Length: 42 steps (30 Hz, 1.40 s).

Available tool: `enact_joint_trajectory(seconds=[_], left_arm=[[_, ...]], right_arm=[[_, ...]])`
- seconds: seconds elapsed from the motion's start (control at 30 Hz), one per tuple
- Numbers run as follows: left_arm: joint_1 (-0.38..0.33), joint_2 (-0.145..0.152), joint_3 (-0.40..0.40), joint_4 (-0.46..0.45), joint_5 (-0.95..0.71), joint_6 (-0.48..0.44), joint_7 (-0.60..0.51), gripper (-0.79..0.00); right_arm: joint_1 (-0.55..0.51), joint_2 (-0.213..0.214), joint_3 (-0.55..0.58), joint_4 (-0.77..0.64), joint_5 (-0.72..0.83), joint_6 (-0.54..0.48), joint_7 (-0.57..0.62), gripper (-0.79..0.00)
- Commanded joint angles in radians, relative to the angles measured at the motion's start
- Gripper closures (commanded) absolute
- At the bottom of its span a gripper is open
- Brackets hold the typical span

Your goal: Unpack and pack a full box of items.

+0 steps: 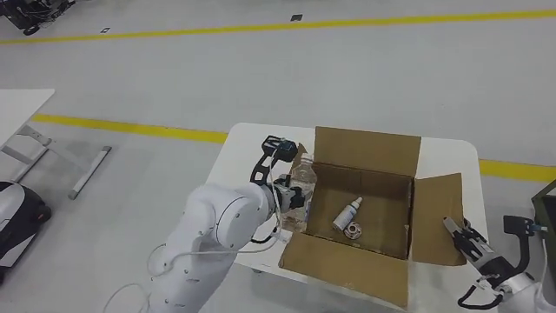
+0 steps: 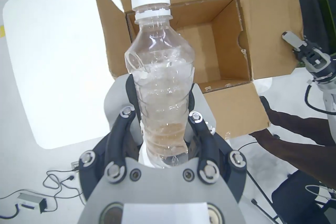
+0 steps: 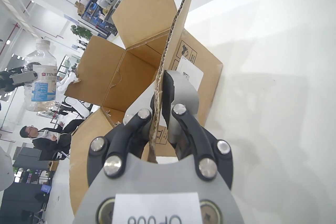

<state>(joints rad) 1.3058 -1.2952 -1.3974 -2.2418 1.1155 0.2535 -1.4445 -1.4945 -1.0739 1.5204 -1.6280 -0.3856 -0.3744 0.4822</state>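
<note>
Left wrist view: left gripper (image 2: 160, 93) fingers clamp a clear white-capped plastic bottle (image 2: 160, 57) before the open brown cardboard box (image 2: 228, 33); right gripper (image 3: 158, 96) fingers pinch its flap (image 3: 183, 7) at the edge.

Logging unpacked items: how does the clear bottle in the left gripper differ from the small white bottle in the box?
The clear bottle is held by the left gripper outside the box; the small white bottle lies inside it. The clear bottle is bigger and see-through; the small white bottle is opaque. Both are bottles.
</note>
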Motion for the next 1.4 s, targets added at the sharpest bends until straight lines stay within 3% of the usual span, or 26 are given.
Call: enact_joint_trajectory(seconds=[0.0,0.67,0.93,1.13,1.2,1.37], left_arm=[[0.018,0.004,-0.018,0.004,0.019,-0.002,-0.001,0.0],[0.034,0.005,-0.028,0.009,0.02,-0.004,0.017,0.0],[0.104,0.018,-0.124,-0.025,0.063,-0.023,0.055,0.0],[0.173,0.036,-0.239,-0.022,0.196,-0.129,0.07,0.0],[0.209,0.041,-0.234,0.012,0.267,-0.18,0.134,0.0],[0.261,0.042,-0.201,0.098,0.35,-0.192,0.207,0.0]], right_arm=[[0.002,0.0,0.0,0.0,0.0,-0.005,0.002,0.0],[-0.021,0.003,-0.004,-0.013,0.014,-0.014,0.004,0.0],[-0.023,0.004,0.003,-0.021,0.015,-0.009,-0.004,0.0],[-0.014,0.003,-0.011,-0.019,0.018,-0.011,-0.003,0.0],[-0.01,0.003,-0.016,-0.019,0.018,-0.013,-0.002,0.0],[-0.005,0.003,-0.018,-0.016,0.015,-0.02,-0.004,0.0]])
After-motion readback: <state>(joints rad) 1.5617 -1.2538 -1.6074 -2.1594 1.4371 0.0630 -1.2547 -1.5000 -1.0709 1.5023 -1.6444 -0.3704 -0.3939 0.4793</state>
